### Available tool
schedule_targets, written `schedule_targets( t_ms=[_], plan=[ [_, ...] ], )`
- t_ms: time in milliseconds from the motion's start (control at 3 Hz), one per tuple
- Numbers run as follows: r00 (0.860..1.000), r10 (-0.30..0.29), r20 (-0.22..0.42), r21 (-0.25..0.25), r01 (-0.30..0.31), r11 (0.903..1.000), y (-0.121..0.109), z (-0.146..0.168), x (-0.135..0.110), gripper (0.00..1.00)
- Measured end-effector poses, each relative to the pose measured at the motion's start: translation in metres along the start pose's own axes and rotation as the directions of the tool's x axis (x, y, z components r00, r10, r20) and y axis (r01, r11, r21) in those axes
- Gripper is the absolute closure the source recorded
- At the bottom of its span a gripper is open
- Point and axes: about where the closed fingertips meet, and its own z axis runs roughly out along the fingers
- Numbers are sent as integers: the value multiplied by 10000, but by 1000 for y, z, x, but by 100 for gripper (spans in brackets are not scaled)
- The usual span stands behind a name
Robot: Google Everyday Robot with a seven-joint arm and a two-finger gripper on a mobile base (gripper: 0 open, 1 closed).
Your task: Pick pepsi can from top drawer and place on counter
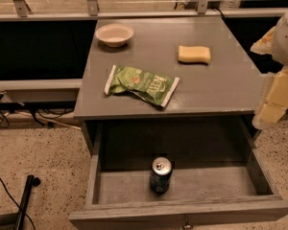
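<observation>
Reach step, can not grabbed yet. A green snack bag [141,84] is left on the table [221,90]. Below it the pepsi can [161,174] is stood upright in the pulled-out top drawer [182,215], near the front board. The gripper [276,97] is parked far right, well apart and higher up. Its jaws are wide open. A move down and left is called for.

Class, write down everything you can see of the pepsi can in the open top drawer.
The pepsi can is small, dark blue and metal-looking, with a silver top bearing a pull tab. It stands upright on the floor of the open top drawer, near its middle, touching nothing else. The pincer hangs apart at the right edge, beside the counter.
</observation>
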Motion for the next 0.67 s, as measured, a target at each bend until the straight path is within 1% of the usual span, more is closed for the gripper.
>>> schedule_targets(
  t_ms=[333, 667],
  plan=[
    [10000, 0, 0, 0, 0, 10000, 0, 0, 0, 0],
    [9974, -183, 697, 210, 168, 9996, 4, 7, 2, 0]
  ],
)
